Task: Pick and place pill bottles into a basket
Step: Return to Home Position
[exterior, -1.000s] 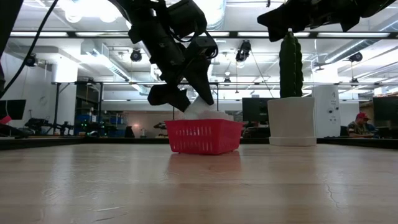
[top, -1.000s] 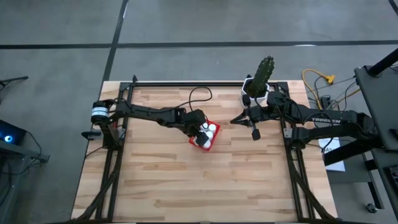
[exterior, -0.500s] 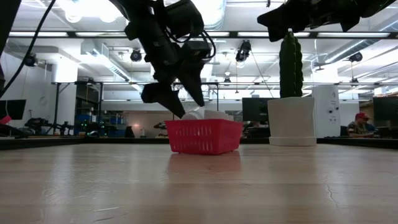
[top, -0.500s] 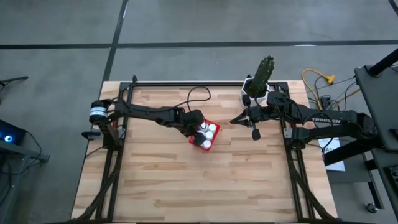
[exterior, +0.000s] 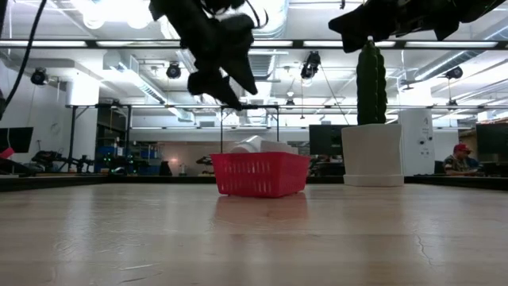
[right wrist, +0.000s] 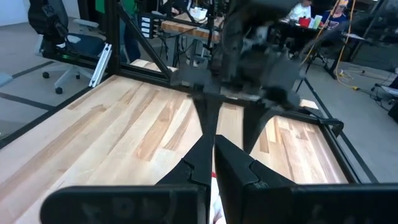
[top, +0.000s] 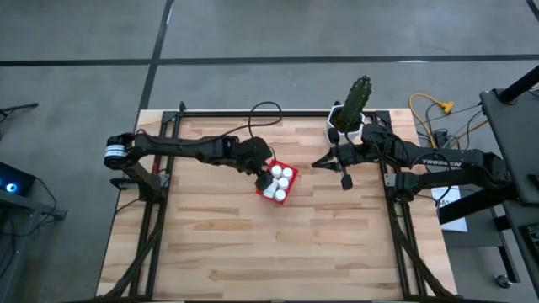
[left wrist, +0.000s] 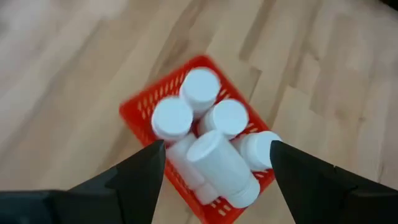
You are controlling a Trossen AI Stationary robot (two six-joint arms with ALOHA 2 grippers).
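The red basket (top: 288, 193) (exterior: 262, 175) (left wrist: 138, 116) stands mid-table on the wood. Several white pill bottles (top: 279, 180) (left wrist: 200, 88) fill it. Most stand upright, and one (left wrist: 222, 166) lies tilted on top of the others. My left gripper (top: 259, 163) (exterior: 225, 82) (left wrist: 214, 155) hangs open above the basket's left side, pointing down at it, with nothing between its fingers. My right gripper (top: 345, 179) (right wrist: 214, 155) waits shut and in the air, right of the basket near the cactus pot.
A white pot with a tall green cactus (top: 351, 112) (exterior: 371, 151) stands at the table's far right, behind the right arm. Black frame rails run along the table's edges (top: 253, 112). Bare wood lies on the near side of the basket.
My left gripper has risen from just over the basket and drawn back toward the table's left edge, rolling a little. It now hangs a little above the bottles. The basket has stayed where it was, and the bottle that was between the gripper's fingers has settled lower into it.
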